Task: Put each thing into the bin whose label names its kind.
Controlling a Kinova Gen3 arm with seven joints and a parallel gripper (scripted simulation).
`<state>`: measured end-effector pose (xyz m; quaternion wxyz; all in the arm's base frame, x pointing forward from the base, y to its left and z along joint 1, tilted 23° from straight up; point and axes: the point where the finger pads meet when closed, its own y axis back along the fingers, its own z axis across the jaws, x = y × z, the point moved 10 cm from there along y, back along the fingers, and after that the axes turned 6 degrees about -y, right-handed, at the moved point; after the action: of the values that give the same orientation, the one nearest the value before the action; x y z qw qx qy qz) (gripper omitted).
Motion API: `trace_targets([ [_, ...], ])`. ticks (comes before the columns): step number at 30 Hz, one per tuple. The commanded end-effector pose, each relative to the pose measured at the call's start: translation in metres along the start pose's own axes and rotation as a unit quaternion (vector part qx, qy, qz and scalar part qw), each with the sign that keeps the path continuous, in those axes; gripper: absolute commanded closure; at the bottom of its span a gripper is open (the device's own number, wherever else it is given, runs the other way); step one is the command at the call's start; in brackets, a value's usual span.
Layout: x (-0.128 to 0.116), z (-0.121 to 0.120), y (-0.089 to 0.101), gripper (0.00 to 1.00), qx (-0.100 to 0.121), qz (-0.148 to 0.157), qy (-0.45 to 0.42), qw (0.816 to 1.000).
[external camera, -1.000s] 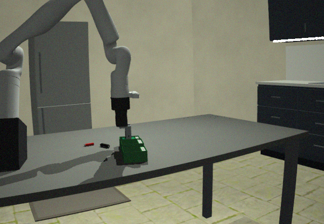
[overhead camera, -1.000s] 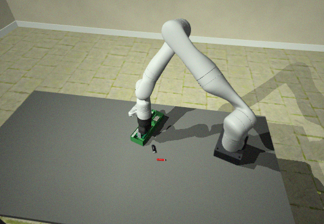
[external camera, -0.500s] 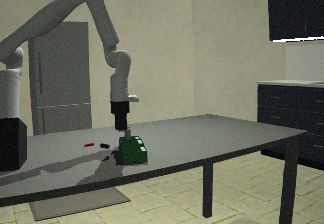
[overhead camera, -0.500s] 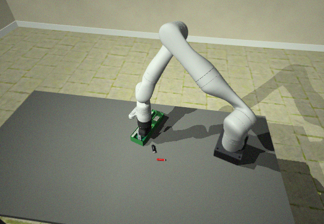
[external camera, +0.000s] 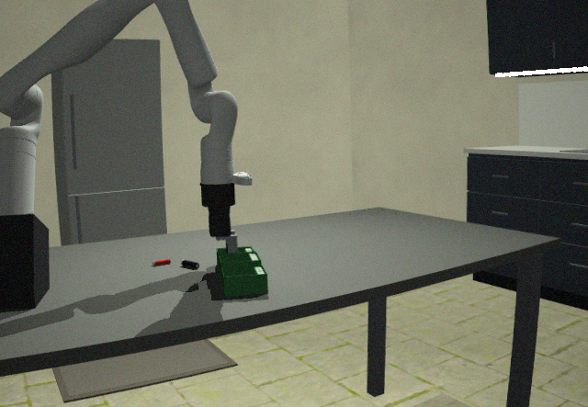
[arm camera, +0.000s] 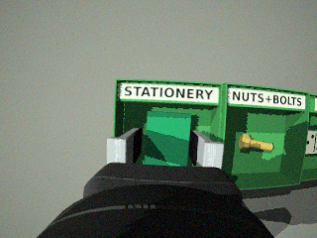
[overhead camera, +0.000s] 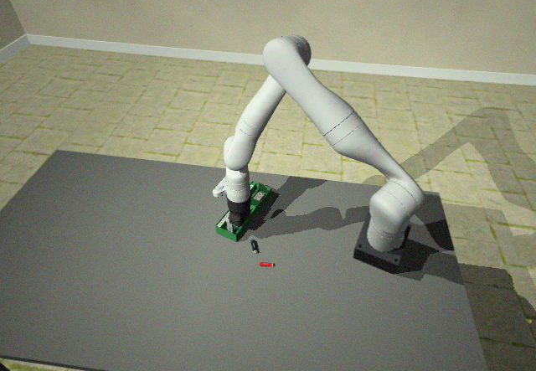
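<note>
Beige wall (overhead camera: 172, 7) (external camera: 285, 108) beyond a matt grey table (overhead camera: 130, 271) (external camera: 356, 241), smooth teal-green rectangular block (arm camera: 169, 131) in the green STATIONERY bin (arm camera: 119, 106), beneath the silver-fingered black claw (overhead camera: 231, 227) (external camera: 231, 251) (arm camera: 165, 142), its fingers wide, gripping nothing

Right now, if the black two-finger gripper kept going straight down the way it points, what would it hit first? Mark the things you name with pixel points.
Probably the flat teal-green block (arm camera: 168, 135) inside the green STATIONERY bin (arm camera: 169, 82); the gripper (overhead camera: 231, 229) (external camera: 231, 251) (arm camera: 165, 142) may instead pass its fingers beside it to the bin floor. Depth is unclear.

Bin labels (arm camera: 168, 93) (arm camera: 266, 99): "STATIONERY", "NUTS+BOLTS".
</note>
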<state>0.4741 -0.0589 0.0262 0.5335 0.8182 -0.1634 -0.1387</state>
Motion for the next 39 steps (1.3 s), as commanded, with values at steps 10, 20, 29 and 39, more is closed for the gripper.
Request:
trace_targets([
  [10, 0.001, 0.0, 0.001, 0.13, 0.0, 0.001, 0.0, 1.0],
  [20, 0.0, 0.0, 0.013, 0.13, 0.0, 0.001, 0.0, 1.0],
  [29, 0.0, 0.0, 0.023, 0.13, 0.0, 0.001, 0.0, 1.0],
  [39, 0.0, 0.0, 0.041, 0.13, 0.0, 0.001, 0.0, 1.0],
])
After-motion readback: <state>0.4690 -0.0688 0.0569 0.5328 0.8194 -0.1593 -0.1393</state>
